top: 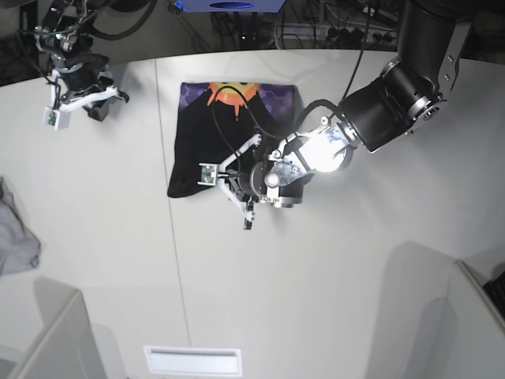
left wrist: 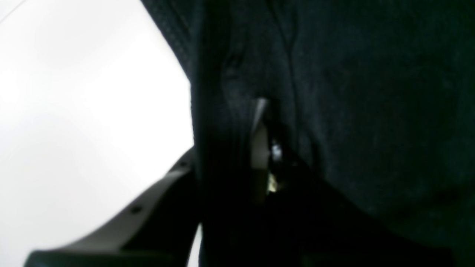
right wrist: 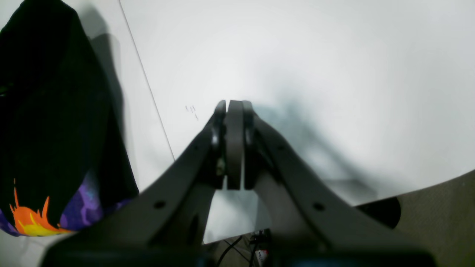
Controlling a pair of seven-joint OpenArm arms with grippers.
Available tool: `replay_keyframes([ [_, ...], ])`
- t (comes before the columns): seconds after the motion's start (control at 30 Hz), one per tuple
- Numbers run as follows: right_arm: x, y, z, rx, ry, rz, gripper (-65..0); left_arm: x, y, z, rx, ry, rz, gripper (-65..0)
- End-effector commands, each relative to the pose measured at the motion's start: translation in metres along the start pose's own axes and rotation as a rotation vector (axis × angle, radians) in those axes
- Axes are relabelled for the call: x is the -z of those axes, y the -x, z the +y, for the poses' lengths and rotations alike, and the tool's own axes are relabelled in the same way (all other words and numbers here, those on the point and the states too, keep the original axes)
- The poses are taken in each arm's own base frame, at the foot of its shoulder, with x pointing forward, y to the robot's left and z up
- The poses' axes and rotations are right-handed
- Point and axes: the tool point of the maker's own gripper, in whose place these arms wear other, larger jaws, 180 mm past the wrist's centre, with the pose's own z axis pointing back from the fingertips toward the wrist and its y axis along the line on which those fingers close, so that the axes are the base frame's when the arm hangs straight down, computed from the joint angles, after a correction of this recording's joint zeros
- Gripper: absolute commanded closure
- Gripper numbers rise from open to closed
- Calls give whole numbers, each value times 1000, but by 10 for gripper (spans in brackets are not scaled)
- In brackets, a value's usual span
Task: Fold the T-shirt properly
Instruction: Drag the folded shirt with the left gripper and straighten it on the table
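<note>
The T-shirt (top: pixel 229 134) lies folded at the back middle of the white table (top: pixel 331 276), black, with the orange sun print (top: pixel 231 95) and purple band along its far edge. My left gripper (top: pixel 247 207) is at the shirt's near edge. In the left wrist view black fabric (left wrist: pixel 352 111) fills the right side of the frame, with white table at the left, and the gripper is slightly open at the shirt. My right gripper (top: pixel 99 108) is far left of the shirt. In the right wrist view it (right wrist: pixel 233 107) is shut and empty above bare table, with the shirt (right wrist: pixel 55 111) at the left.
A small light grey cloth (top: pixel 16 229) lies at the table's left edge. A seam (top: pixel 177 260) runs across the table. A white slotted panel (top: pixel 192 361) sits at the near edge. The table edge and floor (right wrist: pixel 438 207) show at lower right in the right wrist view.
</note>
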Motion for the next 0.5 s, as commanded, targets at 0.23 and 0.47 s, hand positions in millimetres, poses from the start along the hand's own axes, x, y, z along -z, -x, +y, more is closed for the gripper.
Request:
replay_keyframes([
  [0.23, -3, -9, 3, -16, -12, -34, 0, -17, -18, 22, 36, -50, -41, -421],
  [0.47, -3, -7, 2, -15, -11, -30, 0, -55, -26, 77, -57, -200, -125, -434],
])
